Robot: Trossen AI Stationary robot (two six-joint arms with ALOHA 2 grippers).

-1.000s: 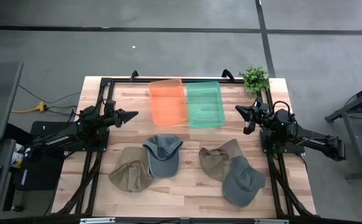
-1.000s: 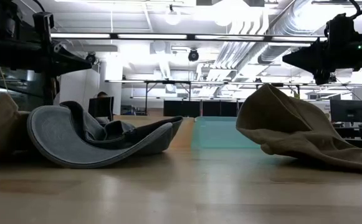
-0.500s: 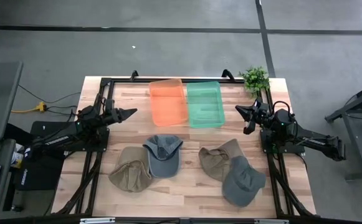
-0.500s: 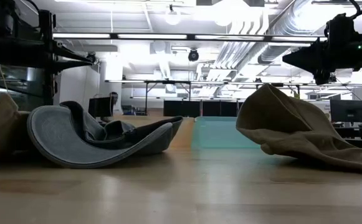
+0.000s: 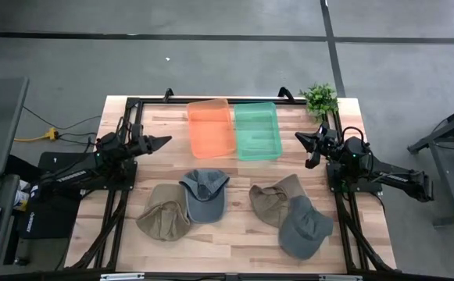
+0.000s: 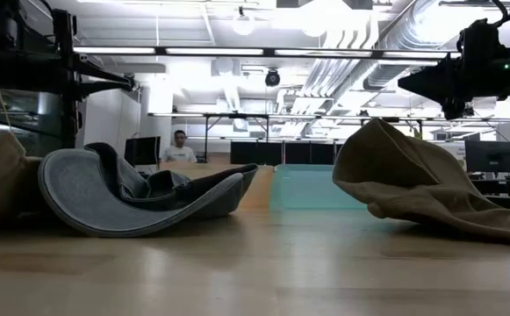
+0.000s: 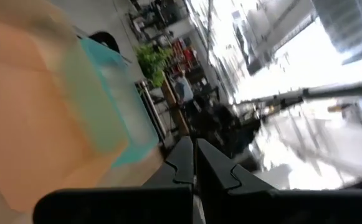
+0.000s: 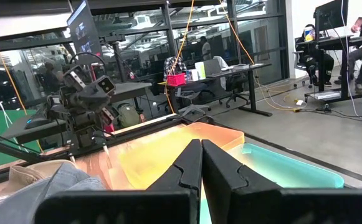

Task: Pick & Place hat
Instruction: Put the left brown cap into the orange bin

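Several hats lie on the table's near half, each resting on its brim and crown. A tan hat [image 5: 164,212] and a grey cap [image 5: 205,193] lie at the left. Another tan hat [image 5: 273,199] and a grey cap [image 5: 305,227] lie at the right. My left gripper [image 5: 166,141] hovers shut above the table's left side, pointing at the orange bin [image 5: 211,126]. My right gripper [image 5: 298,138] hovers shut at the right, pointing at the green bin [image 5: 256,130]. Both wrist views show fingers closed together, left [image 7: 194,163] and right [image 8: 201,155].
The two bins stand side by side at the far middle. A small potted plant [image 5: 319,97] stands at the far right corner. Bare wood lies between the hats and the near edge. A person shows in the room behind [image 6: 178,147].
My left gripper has swung a little toward the far edge and stayed shut. The hats and my right arm have kept still. A person in the room behind has walked into view.
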